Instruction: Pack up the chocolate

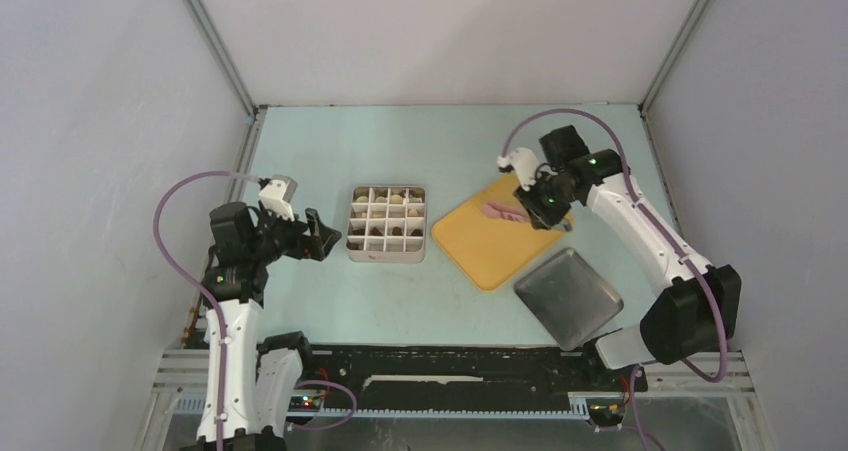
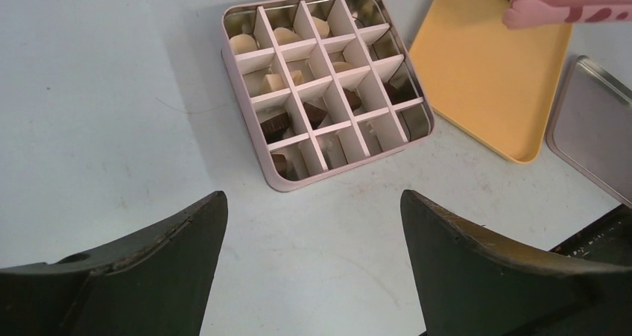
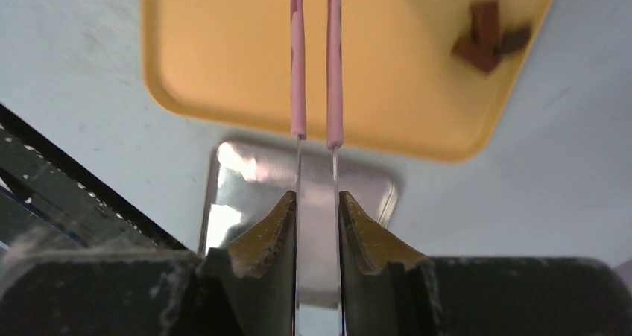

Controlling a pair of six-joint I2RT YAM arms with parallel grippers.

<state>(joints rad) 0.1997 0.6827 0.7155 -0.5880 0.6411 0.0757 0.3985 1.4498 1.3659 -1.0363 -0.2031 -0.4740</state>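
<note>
step: picking up chocolate from tray | right gripper (image 3: 317, 202) clamped on tongs (image 3: 298, 68) over tray (image 3: 223, 53), right of counter centre | dark chocolate (image 3: 488, 36) loose on tray, apart from tongs; other pieces in box (image 1: 385, 256) mid-counter | left gripper (image 2: 313, 196) spread wide, empty, near left edge | next: likely shift tongs onto a piece, pinch, carry to a free cell

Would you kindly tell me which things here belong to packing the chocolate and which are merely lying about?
In the job: chocolate pieces in the divided box; dark pieces on the yellow tray; pink tongs clamped in the right gripper.
Lying about: metal lid beside the tray; left gripper, open and empty.
</note>
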